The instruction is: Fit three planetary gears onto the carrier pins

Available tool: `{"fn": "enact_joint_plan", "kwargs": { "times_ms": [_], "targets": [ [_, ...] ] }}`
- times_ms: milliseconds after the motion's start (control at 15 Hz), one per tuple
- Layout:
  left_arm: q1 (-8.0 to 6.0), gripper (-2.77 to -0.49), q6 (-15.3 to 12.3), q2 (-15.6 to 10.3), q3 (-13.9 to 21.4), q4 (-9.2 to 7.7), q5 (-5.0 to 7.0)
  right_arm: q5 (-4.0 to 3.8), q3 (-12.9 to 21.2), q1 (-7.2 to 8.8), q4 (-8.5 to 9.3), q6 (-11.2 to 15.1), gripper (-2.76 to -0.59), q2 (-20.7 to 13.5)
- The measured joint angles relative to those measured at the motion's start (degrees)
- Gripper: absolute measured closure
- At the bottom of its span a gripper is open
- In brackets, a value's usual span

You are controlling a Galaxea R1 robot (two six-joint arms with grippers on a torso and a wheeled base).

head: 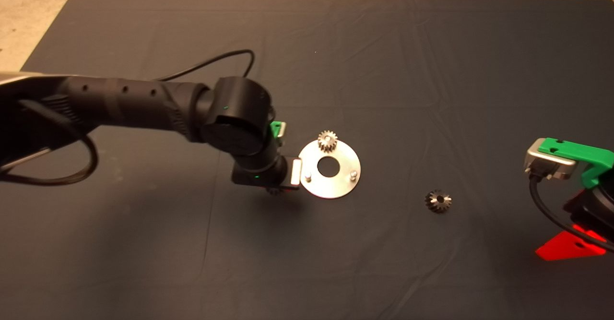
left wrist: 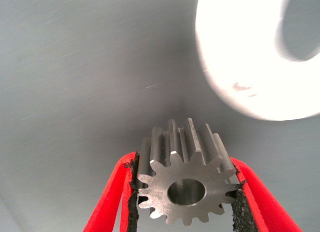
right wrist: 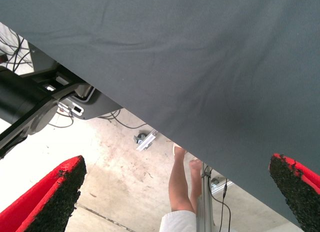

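The left pincer (left wrist: 185, 192) grips one gear (left wrist: 182, 179) between its black pads (left wrist: 131, 197), the gear's bore facing the wrist camera. In the head view this pincer (head: 280, 190) sits just beside the disc (head: 331, 185), at its left rim, with the gear mostly hidden under the wrist.

The disc lies flat on the dark mat (head: 383, 70). A second gear (head: 327, 140) sits on the pin at the disc's far edge. Two bare pins (head: 308, 177) (head: 353, 174) stand either side of the central hole. The third gear (head: 438, 201) lies on the mat, well apart, to the right of the disc.

The right pincer (right wrist: 175, 192) is parked at the bench's lower right edge, fingers (right wrist: 55, 192) spread wide and holding nothing.

No readable writing shows on any part. The mat is creased cloth. Beyond its edge is a pale concrete floor (right wrist: 115, 177) with cables, and a person's bare legs (right wrist: 180, 182).
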Motion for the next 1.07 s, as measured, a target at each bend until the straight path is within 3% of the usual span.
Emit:
{"fn": "enact_joint_plan", "kwargs": {
  "times_ms": [200,600,1067],
  "targets": [
    [-0.44,-0.95,2.29,1.26,-4.1,-2.13,1.05,0.09,0.11,0.0,0.0,-0.02,-2.73,0.03],
    [-1.4,-0.95,4.8,6.09,-9.13,-4.67,0.63,0.09,0.11,0.0,0.04,0.0,-2.73,0.03],
    [-1.38,-0.95,5.6,9.3,-13.22,-5.02,0.56,0.06,0.11,0.0,0.02,-0.02,-2.73,0.0]
  ]
}}
